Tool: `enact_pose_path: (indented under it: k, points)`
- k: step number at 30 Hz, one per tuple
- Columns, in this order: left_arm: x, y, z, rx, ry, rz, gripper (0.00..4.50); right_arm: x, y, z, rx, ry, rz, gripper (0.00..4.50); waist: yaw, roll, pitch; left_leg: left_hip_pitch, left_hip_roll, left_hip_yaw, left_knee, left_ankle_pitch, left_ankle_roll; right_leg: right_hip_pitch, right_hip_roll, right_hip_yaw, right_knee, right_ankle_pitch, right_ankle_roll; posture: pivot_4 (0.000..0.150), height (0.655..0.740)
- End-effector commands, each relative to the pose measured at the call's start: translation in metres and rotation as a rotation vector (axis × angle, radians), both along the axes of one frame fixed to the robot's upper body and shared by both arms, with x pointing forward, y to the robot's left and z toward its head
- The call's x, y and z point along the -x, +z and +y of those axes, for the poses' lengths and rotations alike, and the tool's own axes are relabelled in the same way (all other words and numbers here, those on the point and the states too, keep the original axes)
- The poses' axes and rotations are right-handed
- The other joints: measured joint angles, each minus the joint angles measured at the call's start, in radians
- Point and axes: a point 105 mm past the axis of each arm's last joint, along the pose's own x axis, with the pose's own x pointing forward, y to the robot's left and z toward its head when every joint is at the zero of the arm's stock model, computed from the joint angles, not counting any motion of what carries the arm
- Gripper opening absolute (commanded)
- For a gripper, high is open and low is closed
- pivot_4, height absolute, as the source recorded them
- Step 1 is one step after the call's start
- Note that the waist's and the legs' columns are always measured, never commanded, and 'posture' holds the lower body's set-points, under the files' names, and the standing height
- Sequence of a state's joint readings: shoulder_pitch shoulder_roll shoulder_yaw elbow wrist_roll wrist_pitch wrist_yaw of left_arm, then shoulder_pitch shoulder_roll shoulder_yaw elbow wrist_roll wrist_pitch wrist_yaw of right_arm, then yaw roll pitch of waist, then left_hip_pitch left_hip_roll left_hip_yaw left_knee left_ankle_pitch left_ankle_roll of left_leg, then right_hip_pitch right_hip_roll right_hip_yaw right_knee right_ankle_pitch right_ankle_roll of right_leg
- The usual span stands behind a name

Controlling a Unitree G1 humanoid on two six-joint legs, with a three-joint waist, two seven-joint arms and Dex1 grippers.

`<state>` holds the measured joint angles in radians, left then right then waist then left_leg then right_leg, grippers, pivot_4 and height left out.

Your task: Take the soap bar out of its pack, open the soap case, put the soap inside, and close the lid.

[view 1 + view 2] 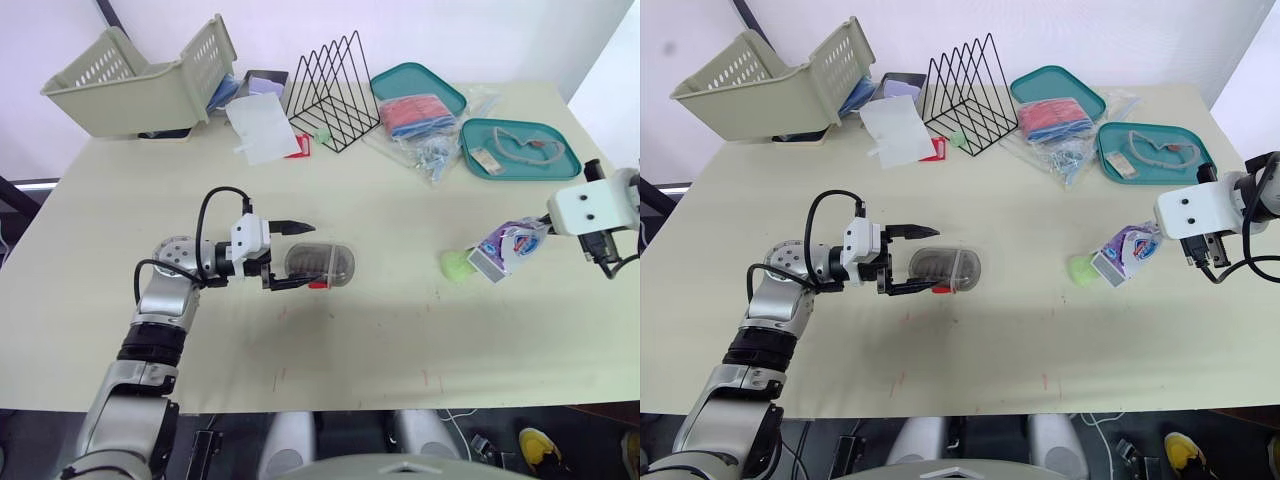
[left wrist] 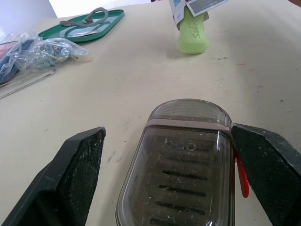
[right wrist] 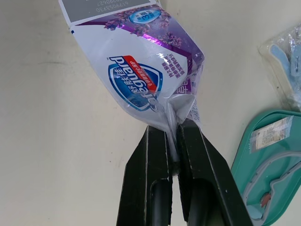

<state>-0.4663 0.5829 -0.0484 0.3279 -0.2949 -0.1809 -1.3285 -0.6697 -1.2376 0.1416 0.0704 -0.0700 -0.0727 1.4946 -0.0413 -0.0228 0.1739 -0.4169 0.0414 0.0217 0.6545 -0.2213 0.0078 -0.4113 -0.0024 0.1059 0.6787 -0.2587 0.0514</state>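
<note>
Okay, so the worktop is a big pale slab with the clutter pushed to the far edge: basket far left, wire rack in the middle, teal trays far right. That leaves the near half free for the actual job.

The soap case lies flat left of centre with its lid shut. The left gripper has its jaws spread wide, one either side of the case and not touching it. My guess is it's lined up to steady the case for opening.

Over on the right, the right gripper has its jaws pinched tight on the crimped end of the pack. The pack's open mouth tilts down toward the worktop, probably so the bar can slide out.

The green soap bar pokes out of that mouth and rests on the worktop, well apart from the case.
</note>
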Motion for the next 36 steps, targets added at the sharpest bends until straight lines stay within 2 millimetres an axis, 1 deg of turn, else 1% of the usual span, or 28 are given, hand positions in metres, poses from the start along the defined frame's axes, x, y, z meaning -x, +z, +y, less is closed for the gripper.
enact_pose_path:
  k: [1,7,11,13,16,20,22,26,28,30,32,36]
  points:
    - [-0.001,0.004,0.000,-0.003,-0.003,-0.025,4.50,0.001,0.024,-0.015,0.012,-0.037,-0.070,0.05,0.000,0.000,0.000,0.000,0.000,0.000,0.000,0.000,0.000,0.000,0.000,0.000,0.000,0.000,0.000,0.150,0.7400]
    - [-0.002,0.005,-0.001,-0.005,-0.010,-0.024,4.50,0.006,0.030,-0.033,0.017,-0.086,-0.073,0.05,0.000,0.000,0.000,0.000,0.000,0.000,0.000,0.000,0.000,0.000,0.000,0.000,0.000,0.000,0.000,0.150,0.7400]
    - [-0.003,0.007,-0.002,0.005,-0.022,-0.020,4.50,0.010,0.033,-0.050,-0.021,-0.159,-0.077,0.05,0.000,0.000,0.000,0.000,0.000,0.000,0.000,0.000,0.000,0.000,0.000,0.000,0.000,0.000,0.000,0.150,0.7400]
    - [-0.002,0.009,-0.003,0.019,-0.033,-0.014,4.50,0.012,0.032,-0.060,-0.049,-0.204,-0.075,0.05,0.000,0.000,0.000,0.000,0.000,0.000,0.000,0.000,0.000,0.000,0.000,0.000,0.000,0.000,0.000,0.150,0.7400]
    - [0.001,0.015,-0.005,0.067,-0.053,0.021,4.50,0.012,0.029,-0.068,-0.303,-0.368,-0.073,0.05,0.000,0.000,0.000,0.000,0.000,0.000,0.000,0.000,0.000,0.000,0.000,0.000,0.000,0.000,0.000,0.150,0.7400]
    - [0.009,0.016,-0.008,0.079,-0.089,0.063,4.50,0.014,0.014,-0.080,-0.583,-0.616,-0.099,0.05,0.001,0.000,0.000,0.000,0.000,-0.001,0.000,0.000,0.000,0.001,0.000,0.000,0.000,0.000,0.000,0.150,0.7400]
    - [0.013,0.016,-0.008,0.081,-0.100,0.081,4.50,0.019,0.003,-0.084,-0.706,-0.735,-0.114,0.05,0.002,0.000,0.000,0.000,0.000,-0.001,0.000,0.000,0.000,0.001,0.001,0.000,0.001,0.000,0.000,0.150,0.7400]
    - [0.017,0.017,-0.010,0.097,-0.105,0.098,4.50,0.025,-0.024,-0.093,-0.972,-1.007,-0.211,0.05,0.000,0.000,-0.001,0.000,0.000,-0.002,0.000,0.000,0.000,0.001,0.001,0.000,0.001,0.000,0.000,0.150,0.7400]
    - [0.018,0.019,-0.012,0.114,-0.108,0.108,4.50,0.028,-0.035,-0.092,-1.048,-1.083,-0.250,0.05,0.000,0.000,-0.001,0.000,0.000,-0.002,0.001,0.000,0.000,0.001,0.002,0.001,0.001,0.000,0.001,0.150,0.7400]
    - [0.020,0.021,-0.014,0.129,-0.114,0.115,4.50,0.024,-0.040,-0.095,-1.176,-1.202,-0.338,0.05,-0.003,0.000,-0.001,0.001,0.000,-0.002,0.001,0.000,0.000,0.001,0.002,0.000,0.002,0.000,0.001,0.150,0.7400]
    - [0.021,0.022,-0.015,0.134,-0.121,0.116,4.50,0.020,-0.045,-0.097,-1.251,-1.294,-0.388,0.05,-0.004,0.001,-0.001,0.001,0.000,-0.002,0.002,0.000,0.000,0.001,0.002,0.001,0.002,0.001,0.001,0.150,0.7400]
    - [0.021,0.027,-0.018,0.167,-0.124,0.108,4.50,0.013,-0.051,-0.095,-1.289,-1.350,-0.432,0.05,-0.002,0.001,-0.001,0.001,-0.001,-0.001,0.002,0.000,0.000,0.001,0.002,0.002,0.002,0.001,0.002,0.150,0.7400]
